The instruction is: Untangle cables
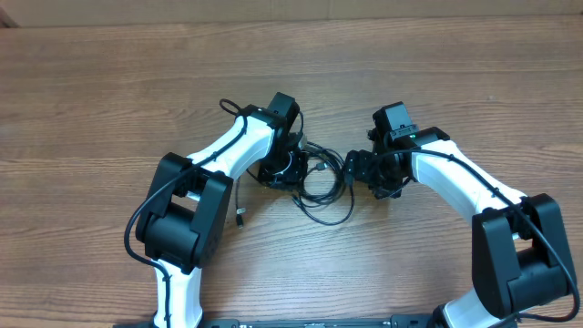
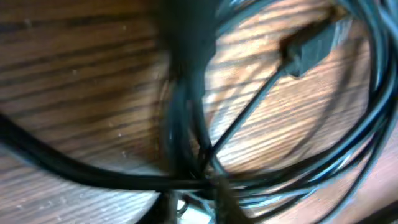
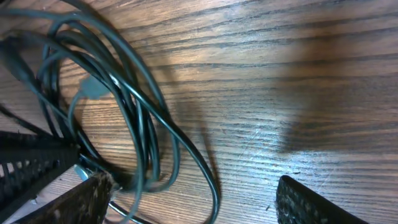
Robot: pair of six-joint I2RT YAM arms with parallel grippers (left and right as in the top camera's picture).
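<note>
We log thin black looped cables (image 1: 321,193) on a brown wooden table (image 1: 109,82), nine o'clock from the right gripper (image 3: 194,183), spread wide, gripping nothing. The left gripper (image 1: 290,169) is slightly open.

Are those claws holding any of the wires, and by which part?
The right gripper holds nothing, jaws wide open, the cables beside one of them. The left gripper sits at the tangle; its view is too blurred to tell.
</note>
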